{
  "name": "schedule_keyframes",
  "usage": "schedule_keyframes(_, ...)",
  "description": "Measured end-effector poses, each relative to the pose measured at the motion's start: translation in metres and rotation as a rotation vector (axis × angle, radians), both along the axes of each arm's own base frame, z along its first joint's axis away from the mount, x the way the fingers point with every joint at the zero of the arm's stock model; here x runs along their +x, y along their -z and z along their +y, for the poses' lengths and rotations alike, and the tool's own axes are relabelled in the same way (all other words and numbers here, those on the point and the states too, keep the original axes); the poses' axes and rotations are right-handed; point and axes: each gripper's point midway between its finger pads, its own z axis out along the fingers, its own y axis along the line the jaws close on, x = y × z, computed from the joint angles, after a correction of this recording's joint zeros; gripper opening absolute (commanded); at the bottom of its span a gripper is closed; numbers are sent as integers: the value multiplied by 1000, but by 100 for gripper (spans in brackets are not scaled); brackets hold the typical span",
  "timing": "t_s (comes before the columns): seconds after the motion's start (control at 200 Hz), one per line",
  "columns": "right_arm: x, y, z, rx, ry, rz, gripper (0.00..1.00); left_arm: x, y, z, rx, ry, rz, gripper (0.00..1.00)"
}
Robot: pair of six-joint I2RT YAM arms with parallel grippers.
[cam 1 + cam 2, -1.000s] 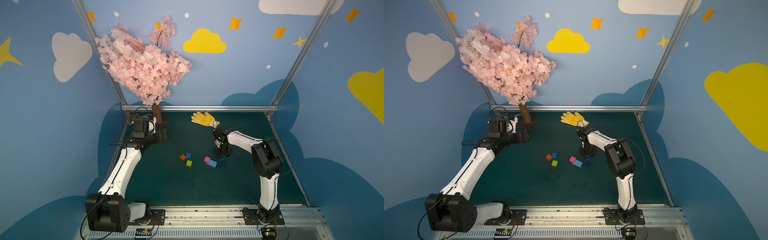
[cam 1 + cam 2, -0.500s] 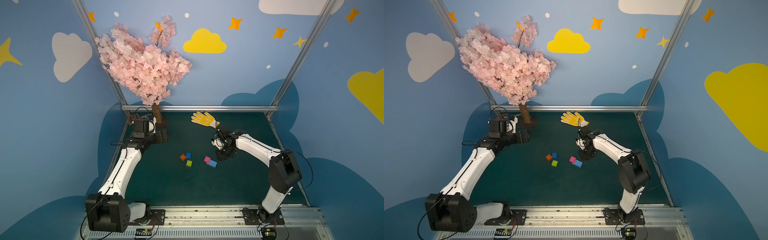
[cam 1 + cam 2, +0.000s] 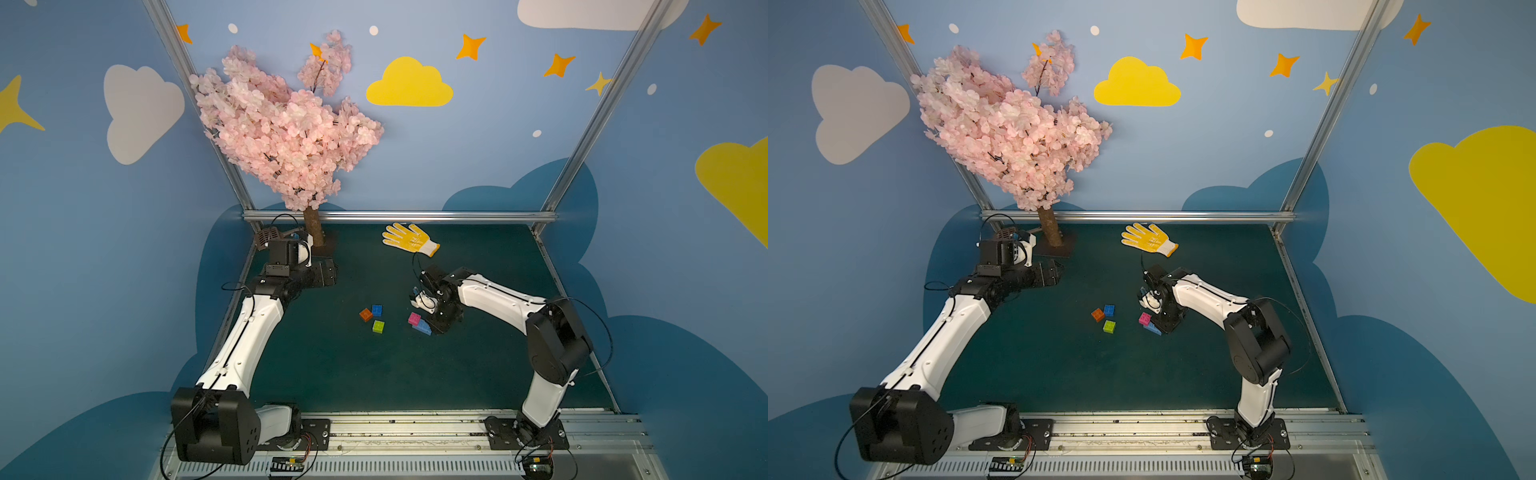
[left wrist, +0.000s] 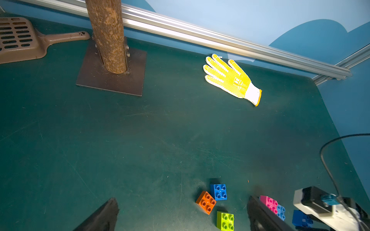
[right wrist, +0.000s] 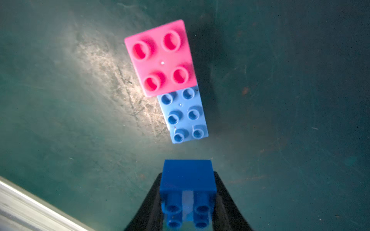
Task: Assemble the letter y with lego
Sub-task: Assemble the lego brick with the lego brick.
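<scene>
- At the middle of the green surface (image 3: 415, 374), in both top views, three loose bricks lie close together: orange brick (image 3: 365, 314), dark blue brick (image 3: 377, 310) and lime green brick (image 3: 378, 326).
- Just to their right, the pink brick (image 5: 160, 58) sits on one end of the light blue brick (image 5: 185, 118). The right wrist view shows six of the bar's studs left bare.
- The right claw (image 3: 438, 326) hangs beside that pair. The top views hide what it carries.
- Only the right wrist view makes the grip plain: both fingers are clamped on a second dark blue brick (image 5: 187, 174), its studs turned toward the camera, apart from the bare end of the light blue bar.
- The left wrist view catches that held brick from the side, under the right arm's wrist.
- The left claw (image 4: 182, 202) stands wide open and empty near the back left of the surface, well apart from the bricks.
- The left wrist view shows a brown slotted scoop (image 4: 18, 38) beside the tree trunk (image 4: 108, 36). In the top views the left arm mostly hides it.
- A yellow glove (image 4: 230, 78) lies flat near the back rail.
</scene>
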Motion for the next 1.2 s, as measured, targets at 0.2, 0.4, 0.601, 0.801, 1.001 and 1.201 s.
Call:
schedule_keyframes(0.2, 1, 12, -4, -40, -59, 10, 0, 0, 0, 0, 0, 0, 0, 100)
schedule_keyframes(0.4, 2, 12, -1, -36, -99, -2, 0, 0, 0, 0, 0, 0, 0, 100)
schedule_keyframes(0.601, 0, 12, 4, -33, -135, -10, 0, 0, 0, 0, 0, 0, 0, 100)
schedule_keyframes(0.801, 0, 12, 5, -31, -149, -10, 0, 0, 0, 0, 0, 0, 0, 100)
schedule_keyframes(1.001, -1, 9, 8, -16, -154, -12, 0, 0, 0, 0, 0, 0, 0, 100)
schedule_keyframes(1.201, 0, -7, 14, 33, -156, -45, 0, 0, 0, 0, 0, 0, 0, 100)
